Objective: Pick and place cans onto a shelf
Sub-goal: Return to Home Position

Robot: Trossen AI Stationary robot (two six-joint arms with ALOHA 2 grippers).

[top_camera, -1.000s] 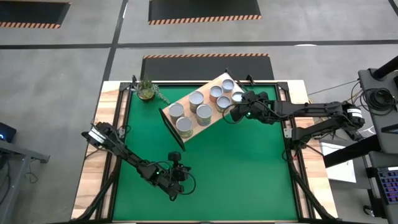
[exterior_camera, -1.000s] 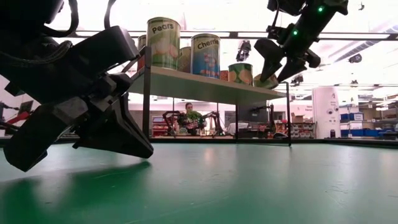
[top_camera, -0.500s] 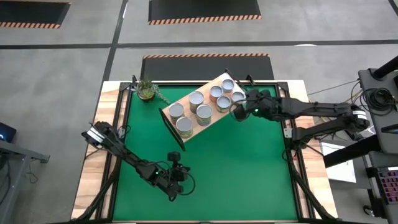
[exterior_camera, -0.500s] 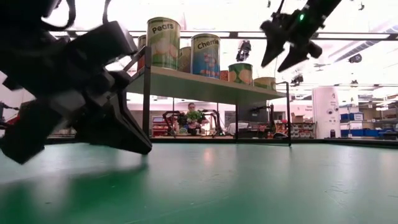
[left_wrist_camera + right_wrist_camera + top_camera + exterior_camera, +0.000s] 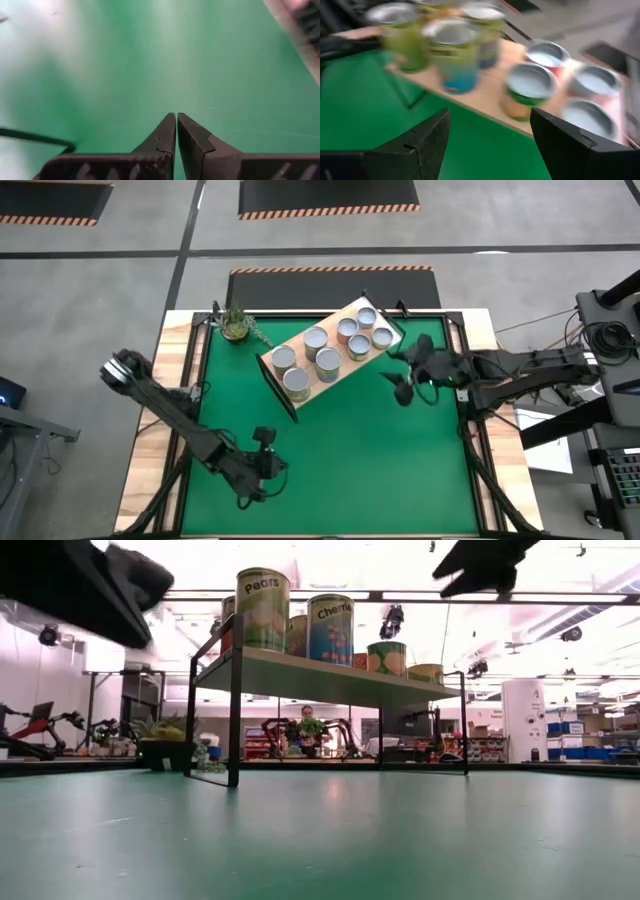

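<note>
Fingers (image 5: pixel 420 145) of the right gripper (image 5: pixel 405 370) are standing wide apart, gripping nothing, just beside the shelf (image 5: pixel 305 361) where eight cans (image 5: pixel 327 362) are sitting. Left gripper (image 5: pixel 176 116) is hanging pinched together over the green mat (image 5: pixel 380 460), well apart.

I count eight cans (image 5: pixel 328 361), all upright on the shelf (image 5: pixel 304 360) with their shiny round tops up, in two loose rows along the board. The shelf is a light-wood board on a thin black frame, standing askew on the far half of my desk (image 5: pixel 350 465). In the low view the board sits raised on its legs. The Pears can (image 5: pixel 263 608) stands at the near end, with the blue can (image 5: pixel 331 628) just beside it. A shorter green can (image 5: pixel 386 657) is farther along.
</note>
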